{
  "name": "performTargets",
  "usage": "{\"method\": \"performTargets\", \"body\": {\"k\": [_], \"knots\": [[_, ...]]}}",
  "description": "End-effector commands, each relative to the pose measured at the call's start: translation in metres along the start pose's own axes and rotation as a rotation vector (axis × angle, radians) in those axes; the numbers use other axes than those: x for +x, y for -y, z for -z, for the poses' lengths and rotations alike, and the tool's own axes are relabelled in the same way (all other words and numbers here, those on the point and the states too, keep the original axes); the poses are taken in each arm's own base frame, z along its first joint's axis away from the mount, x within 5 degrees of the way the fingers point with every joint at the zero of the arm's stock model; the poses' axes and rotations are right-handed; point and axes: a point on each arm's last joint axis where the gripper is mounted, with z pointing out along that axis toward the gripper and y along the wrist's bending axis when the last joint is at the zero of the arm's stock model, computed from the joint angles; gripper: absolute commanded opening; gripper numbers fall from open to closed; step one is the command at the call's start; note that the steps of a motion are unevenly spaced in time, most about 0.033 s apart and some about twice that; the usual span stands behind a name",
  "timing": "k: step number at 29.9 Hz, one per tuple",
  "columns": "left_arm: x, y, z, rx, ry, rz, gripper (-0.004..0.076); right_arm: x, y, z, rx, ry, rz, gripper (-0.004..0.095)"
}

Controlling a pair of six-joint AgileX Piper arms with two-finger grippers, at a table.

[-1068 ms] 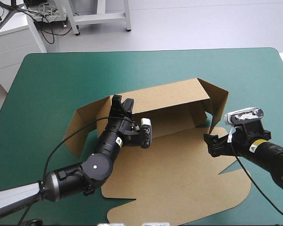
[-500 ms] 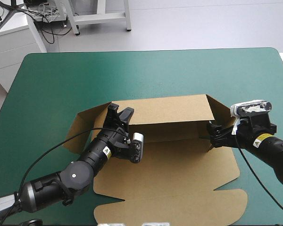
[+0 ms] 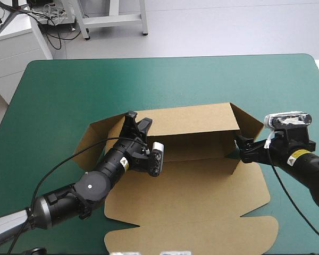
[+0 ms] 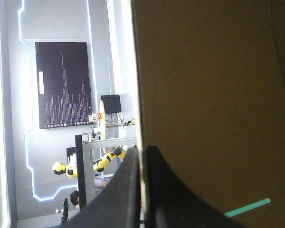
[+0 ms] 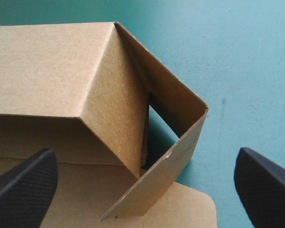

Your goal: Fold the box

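Left claw [image 4: 141, 149] is clamping the box [image 3: 191, 186] by its wall [image 4: 204, 95] (seemingly stiff, light board); right claw [image 3: 242, 150], gaping, is facing the side flap [image 5: 156, 185], its likeliest hold.

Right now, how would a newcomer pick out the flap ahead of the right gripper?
On the teal-green table, the brown box lies mostly flat, its long far wall raised. At that wall's right end, ahead of the open right gripper, stands the flap. It is the outer, V-creased panel, not the short tab inside it.

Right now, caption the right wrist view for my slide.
Open black-finned right claw faces the raised corner flap of the brown cardboard box on the teal-green table cover.
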Motion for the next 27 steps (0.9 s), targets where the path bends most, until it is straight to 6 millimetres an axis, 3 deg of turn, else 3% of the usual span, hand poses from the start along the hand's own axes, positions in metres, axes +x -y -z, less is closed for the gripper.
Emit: {"method": "performTargets", "body": {"k": [1,15,18,22,27], "knots": [[-0.004,-0.015,0.002,-0.070,0.021,-0.085,-0.0010,-0.015,0.000,0.010,0.007,0.108,0.004,0.0927],[-0.008,-0.007,-0.005,-0.036,0.038,-0.200,-0.0010,-0.018,0.004,-0.001,0.040,0.079,-0.089,0.0927],[-0.008,-0.006,-0.006,-0.033,0.035,-0.201,-0.0010,-0.030,0.003,-0.004,0.049,0.064,-0.104,0.0927],[-0.008,-0.007,-0.006,-0.035,0.031,-0.205,-0.0010,-0.062,0.007,-0.009,0.085,0.047,-0.100,0.0925],[-0.005,-0.008,-0.006,-0.048,-0.006,-0.230,-0.0010,-0.103,0.033,-0.029,0.146,-0.055,-0.113,0.0925]]}}
